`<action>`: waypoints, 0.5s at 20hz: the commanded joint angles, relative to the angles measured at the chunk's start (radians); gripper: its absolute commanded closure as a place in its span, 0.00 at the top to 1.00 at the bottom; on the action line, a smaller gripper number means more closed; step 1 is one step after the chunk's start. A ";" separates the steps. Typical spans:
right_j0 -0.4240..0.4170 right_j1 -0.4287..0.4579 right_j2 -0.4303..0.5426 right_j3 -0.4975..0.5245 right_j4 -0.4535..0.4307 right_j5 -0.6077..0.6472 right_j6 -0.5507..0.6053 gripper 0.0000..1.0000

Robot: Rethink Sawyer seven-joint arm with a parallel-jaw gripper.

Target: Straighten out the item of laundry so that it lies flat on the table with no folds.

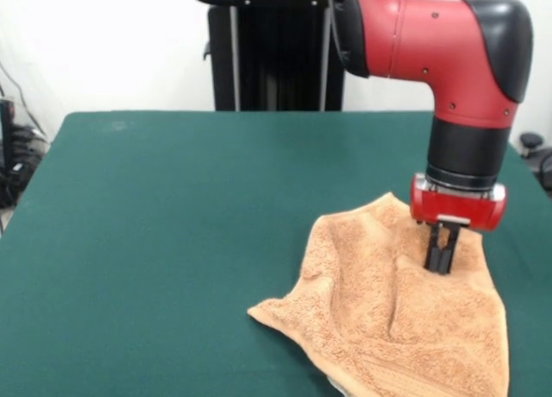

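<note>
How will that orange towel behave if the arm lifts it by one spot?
The towel already shows soft ridges around the gripper, so it is probably floppy and would drape. Its looped pile likely grips the table, so it may drag rather than slide.

The towel [392, 315] is orange-tan all over, a plain terry nap with no print; creases show as darker tan shadows, and a sliver of white-grey shows at its lower edge. The table [172, 233] is a flat, even dark green. The arm [431, 43] is bright red with black joint caps and a black wrist band, then a red block edged in silver. The gripper [440, 261] is black. The pedestal [276, 56] is black against a white wall [103, 43].
</note>
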 commanded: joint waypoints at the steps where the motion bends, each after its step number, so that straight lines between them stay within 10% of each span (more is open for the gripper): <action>1: 0.087 0.154 0.135 -0.018 0.170 -0.058 0.360 0.00; 10: 0.135 0.151 0.155 -0.007 0.308 -0.076 0.365 0.00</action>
